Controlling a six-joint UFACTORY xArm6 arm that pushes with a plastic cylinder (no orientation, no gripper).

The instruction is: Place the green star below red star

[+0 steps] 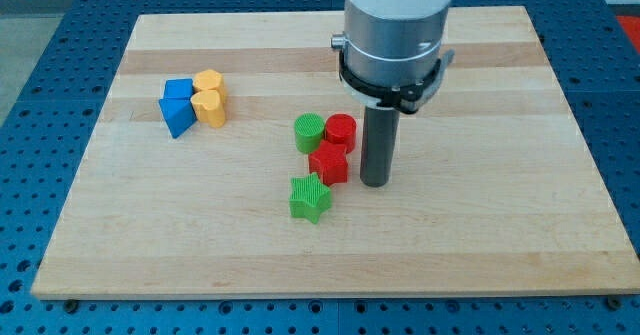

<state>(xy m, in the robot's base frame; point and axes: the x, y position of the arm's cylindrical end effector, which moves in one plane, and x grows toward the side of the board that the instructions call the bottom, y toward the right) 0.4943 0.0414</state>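
The green star (310,197) lies on the wooden board just below and slightly left of the red star (329,163), nearly touching it. A red cylinder (340,130) and a green cylinder (310,132) sit side by side just above the red star. My tip (375,182) rests on the board right of the red star, a small gap away, and up and to the right of the green star.
At the view's upper left is a cluster: a blue cube (179,90), a blue triangular block (178,116), and two yellow blocks (210,100). The wooden board (480,225) lies on a blue perforated table. The arm's wide grey body (395,25) hangs above the rod.
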